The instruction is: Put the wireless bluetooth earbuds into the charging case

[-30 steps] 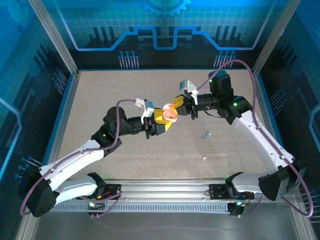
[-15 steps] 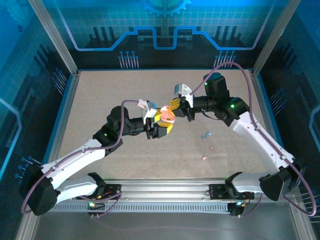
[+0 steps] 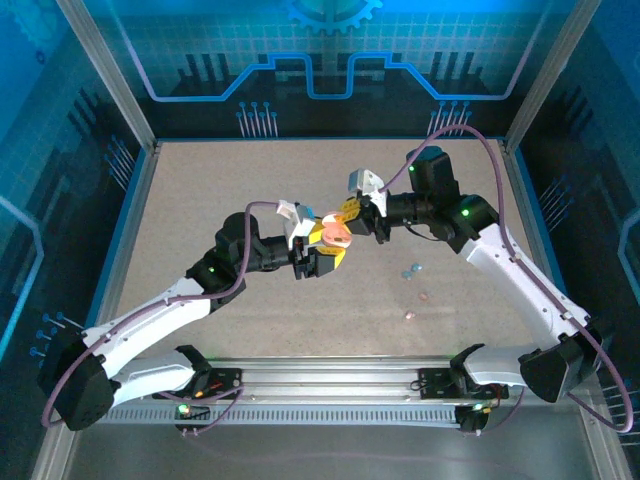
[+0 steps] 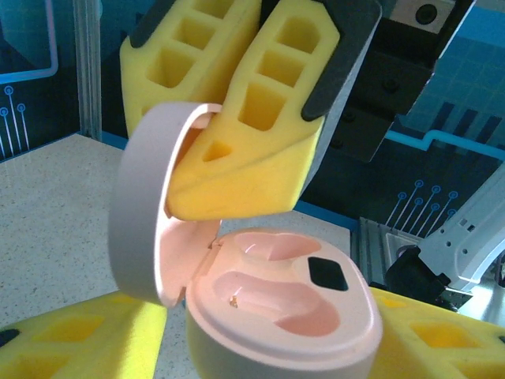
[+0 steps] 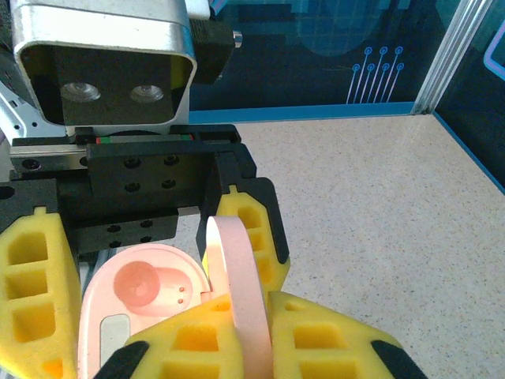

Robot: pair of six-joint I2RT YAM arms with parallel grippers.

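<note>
The pink charging case [image 3: 337,236] hangs above the table's middle, lid up. In the left wrist view its base [image 4: 284,316] shows two empty wells, and its lid [image 4: 146,229] is pinched by the right gripper's yellow fingers [image 4: 252,150]. My right gripper [image 5: 254,347] is shut on the lid [image 5: 237,276], seen edge-on. My left gripper [image 4: 276,351] stands open with a finger on each side of the base; a sliver of table shows between its left finger [image 4: 71,339] and the case. The earbuds lie on the table to the right: pale blue ones [image 3: 410,270] and pink ones [image 3: 423,297], [image 3: 408,315].
The speckled tabletop [image 3: 220,180] is walled by aluminium posts and blue panels. Both arms [image 3: 500,260] meet over the centre. A metal rail [image 3: 330,385] runs along the near edge.
The left gripper's jaws have widened around the case base. The right arm shifted a little left, with the lid pinched. Nothing has moved in the last half second.
</note>
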